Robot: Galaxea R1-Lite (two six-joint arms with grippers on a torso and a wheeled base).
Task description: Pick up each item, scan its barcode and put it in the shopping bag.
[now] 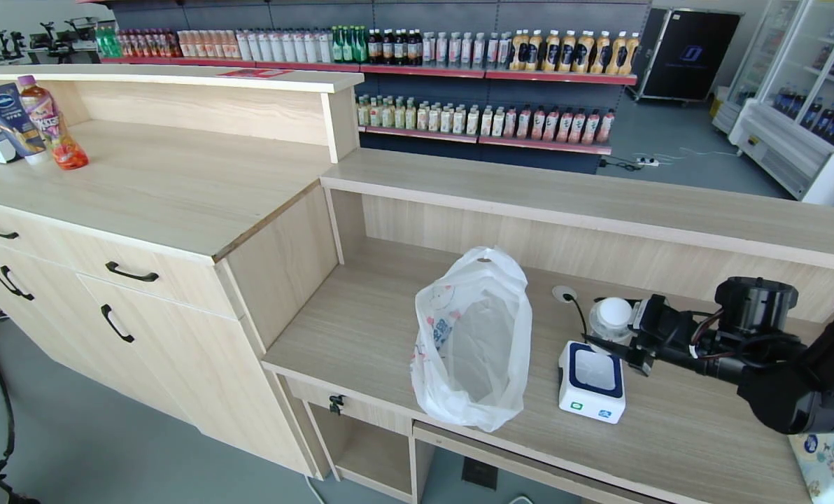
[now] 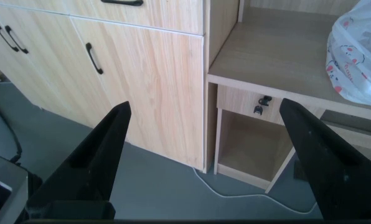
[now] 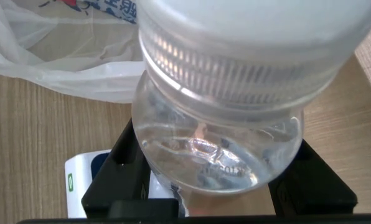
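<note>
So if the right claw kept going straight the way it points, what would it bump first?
Probably the bag. The right claw, holding a bottle, points over the scanner toward it. Height is hard to judge, so it might graze the scanner first.

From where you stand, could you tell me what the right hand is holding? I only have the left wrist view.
Observer: The right hand is shut on a clear bottle with a white cap, close by the scanner.
Operator: Thank you. Is the shopping bag ready?
Observer: The shopping bag stands with its mouth open, on the scanner's left.
Operator: Are other items waiting?
Observer: An orange drink bottle and a blue pack stand on the higher counter, far left.
</note>
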